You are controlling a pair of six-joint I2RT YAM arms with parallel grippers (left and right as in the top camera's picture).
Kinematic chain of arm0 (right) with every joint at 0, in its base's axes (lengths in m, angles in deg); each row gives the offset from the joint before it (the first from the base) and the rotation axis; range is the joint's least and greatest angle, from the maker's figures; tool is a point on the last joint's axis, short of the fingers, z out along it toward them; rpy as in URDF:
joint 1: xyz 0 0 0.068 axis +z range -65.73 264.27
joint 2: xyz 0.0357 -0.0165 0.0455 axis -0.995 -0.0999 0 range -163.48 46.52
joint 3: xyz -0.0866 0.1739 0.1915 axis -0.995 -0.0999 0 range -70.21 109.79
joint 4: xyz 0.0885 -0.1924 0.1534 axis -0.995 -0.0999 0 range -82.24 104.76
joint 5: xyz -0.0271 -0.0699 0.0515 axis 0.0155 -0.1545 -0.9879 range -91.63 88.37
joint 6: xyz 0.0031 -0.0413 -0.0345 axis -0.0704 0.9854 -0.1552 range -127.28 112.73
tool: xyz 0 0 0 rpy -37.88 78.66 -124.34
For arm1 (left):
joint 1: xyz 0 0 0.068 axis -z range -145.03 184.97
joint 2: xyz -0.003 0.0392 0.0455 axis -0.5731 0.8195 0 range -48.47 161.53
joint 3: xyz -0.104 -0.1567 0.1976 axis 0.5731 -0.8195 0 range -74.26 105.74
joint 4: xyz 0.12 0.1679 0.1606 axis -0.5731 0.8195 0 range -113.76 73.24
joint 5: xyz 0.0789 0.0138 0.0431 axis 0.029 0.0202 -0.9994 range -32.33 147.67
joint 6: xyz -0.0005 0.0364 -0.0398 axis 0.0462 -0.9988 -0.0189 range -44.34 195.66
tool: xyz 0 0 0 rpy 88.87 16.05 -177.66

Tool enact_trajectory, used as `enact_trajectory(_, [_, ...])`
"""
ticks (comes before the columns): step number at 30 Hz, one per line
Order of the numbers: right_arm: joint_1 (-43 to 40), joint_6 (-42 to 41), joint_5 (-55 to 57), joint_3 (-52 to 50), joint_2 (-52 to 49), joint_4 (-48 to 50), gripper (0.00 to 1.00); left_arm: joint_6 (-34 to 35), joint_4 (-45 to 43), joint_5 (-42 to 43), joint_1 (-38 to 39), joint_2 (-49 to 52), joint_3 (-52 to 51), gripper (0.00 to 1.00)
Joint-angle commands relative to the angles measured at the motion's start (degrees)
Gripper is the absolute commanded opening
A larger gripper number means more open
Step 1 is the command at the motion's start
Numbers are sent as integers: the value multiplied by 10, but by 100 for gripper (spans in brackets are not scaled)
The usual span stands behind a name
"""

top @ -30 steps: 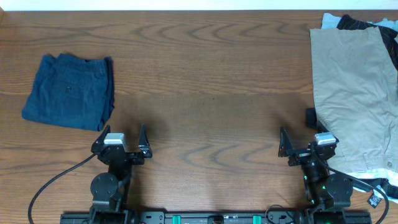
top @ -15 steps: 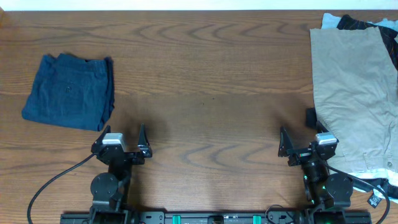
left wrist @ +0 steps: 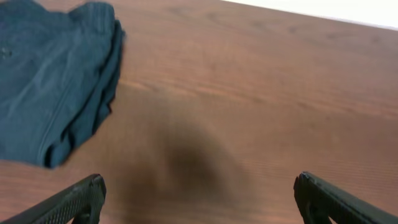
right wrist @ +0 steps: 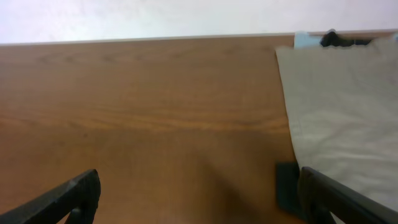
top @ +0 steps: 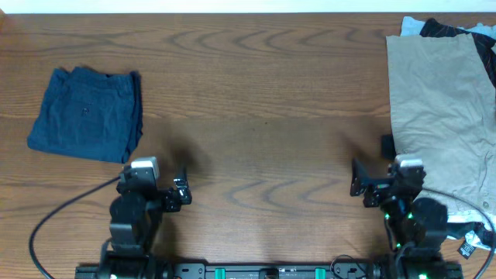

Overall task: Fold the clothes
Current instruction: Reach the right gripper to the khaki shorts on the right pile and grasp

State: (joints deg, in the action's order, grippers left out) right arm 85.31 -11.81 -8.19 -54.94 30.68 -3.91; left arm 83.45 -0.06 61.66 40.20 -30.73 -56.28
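Folded dark blue shorts (top: 87,115) lie at the table's left; they also show in the left wrist view (left wrist: 56,81). Large khaki-beige shorts (top: 438,116) are spread at the right edge, also seen in the right wrist view (right wrist: 342,99). A black garment (top: 448,29) and a pale blue bit (top: 411,26) stick out behind them. My left gripper (top: 153,184) is open and empty near the front edge, right of the blue shorts (left wrist: 199,186). My right gripper (top: 387,177) is open and empty, just left of the khaki shorts (right wrist: 199,180).
A small dark rectangular object (top: 386,145) lies on the table by the khaki shorts' left edge, near my right finger (right wrist: 286,186). A black cable (top: 54,232) runs at the front left. A small black tag (top: 467,248) lies front right.
Both arms have shifted slightly, their wrists tilting near the front edge. Both grippers stay open. The garments have not moved.
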Motion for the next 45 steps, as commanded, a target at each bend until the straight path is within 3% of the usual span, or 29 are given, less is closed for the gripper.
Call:
enact_trajectory(1, [9, -5, 15, 83, -72, -44, 99, 7, 47, 16, -4, 61, 79, 98])
enact_trajectory(8, [8, -6, 65, 263, -262, -248, 99, 7, 209, 16, -4, 200, 227, 98])
enact_trajectory(11, [7, -5, 87, 309, -340, -304, 99, 7, 241, 16, -4, 235, 255, 98])
enact_trajectory(15, [7, -5, 92, 316, -404, -300, 99, 7, 243, 21, -4, 256, 257, 98])
enact_trajectory(18, [6, -17, 165, 314, -448, -300, 98, 7, 243, 21, -4, 264, 257, 98])
enact_trajectory(22, [-9, -99, 290, 313, -510, -301, 84, 7, 243, 21, -4, 265, 257, 98])
enact_trajectory(30, [-40, -113, 304, 312, -630, -251, 54, 7, 243, 21, -4, 265, 257, 98])
enact_trajectory(45, [-60, -113, 348, 312, -761, -177, 52, 7, 243, 21, -4, 265, 257, 98])
